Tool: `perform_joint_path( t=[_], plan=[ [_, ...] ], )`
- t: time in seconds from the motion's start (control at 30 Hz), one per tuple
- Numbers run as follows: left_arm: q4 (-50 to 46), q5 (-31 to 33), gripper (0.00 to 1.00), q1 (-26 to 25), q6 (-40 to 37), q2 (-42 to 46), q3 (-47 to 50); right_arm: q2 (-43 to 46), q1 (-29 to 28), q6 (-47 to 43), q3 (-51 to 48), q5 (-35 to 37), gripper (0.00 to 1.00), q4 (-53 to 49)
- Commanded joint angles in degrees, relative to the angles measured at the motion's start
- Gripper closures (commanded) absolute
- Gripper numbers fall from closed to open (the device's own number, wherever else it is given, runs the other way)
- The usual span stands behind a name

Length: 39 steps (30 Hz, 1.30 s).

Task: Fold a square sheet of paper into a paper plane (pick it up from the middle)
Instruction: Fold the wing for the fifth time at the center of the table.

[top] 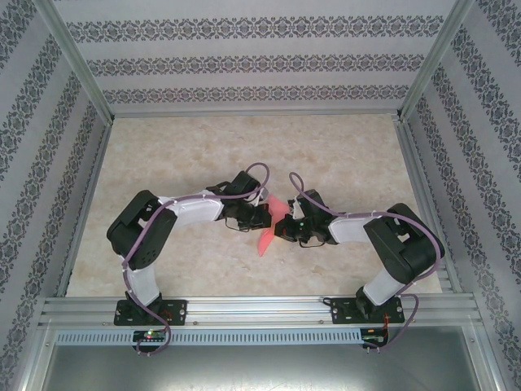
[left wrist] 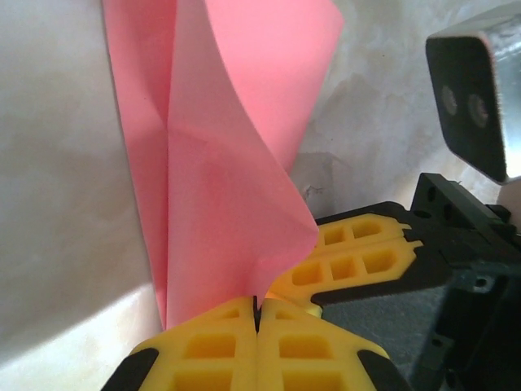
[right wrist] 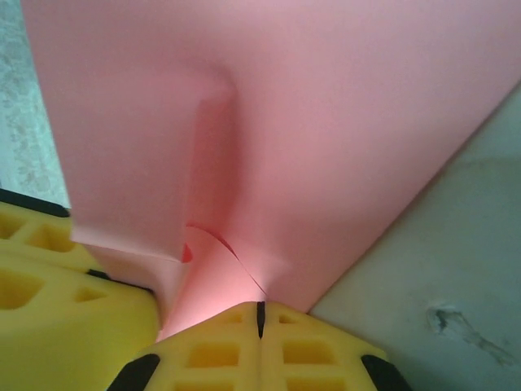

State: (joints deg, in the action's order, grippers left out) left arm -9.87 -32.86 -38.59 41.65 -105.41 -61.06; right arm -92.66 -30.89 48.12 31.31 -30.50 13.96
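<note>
The pink-red square sheet of paper is folded into layers and held off the table between my two grippers at mid-table. Its lower end points toward the near edge. My left gripper is shut on one edge of it. In the left wrist view the paper rises from the closed yellow jaws with a centre crease. My right gripper is shut on the paper too. In the right wrist view the sheet spreads out from the closed jaws, with overlapping flaps.
The two grippers almost touch: the right fingers sit just beside the left jaws, and a left finger shows at the lower left of the right wrist view. The marbled tabletop is walled by patterned panels and an aluminium frame.
</note>
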Motion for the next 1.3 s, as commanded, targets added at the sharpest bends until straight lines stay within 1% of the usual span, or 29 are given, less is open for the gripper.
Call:
perform_joint_path(
  t=[0.0, 0.5, 0.77, 0.93, 1.17, 1.27],
  plan=[
    [3.0, -0.4, 0.99, -1.0, 1.5, -1.0, -1.5, -1.6, 0.0, 0.6, -1.9, 2.0, 0.97, -0.4],
    [5.6, 1.2, 0.99, -1.1, 3.2, -4.5, -2.2, -1.8, 0.4, 2.7, -4.5, 0.9, 0.98, 5.9],
    [5.5, 2.6, 0.99, -0.1, 3.5, -3.0, -1.5, 0.1, 1.1, 3.5, -5.3, 0.6, 0.98, 6.3],
    [6.2, 2.8, 0.99, 0.2, 4.1, -3.2, -2.0, 0.7, 1.5, 6.9, -6.2, 0.3, 1.0, 9.3],
    [6.3, 3.1, 0.99, 0.3, 3.9, -3.6, -1.7, 5.5, 1.5, 13.0, -7.3, 4.4, 1.0, 8.2],
    [6.4, 3.0, 1.0, 0.5, 4.1, -3.6, -2.0, 6.8, 1.5, 15.2, -7.6, 4.9, 1.0, 8.9]
  ],
)
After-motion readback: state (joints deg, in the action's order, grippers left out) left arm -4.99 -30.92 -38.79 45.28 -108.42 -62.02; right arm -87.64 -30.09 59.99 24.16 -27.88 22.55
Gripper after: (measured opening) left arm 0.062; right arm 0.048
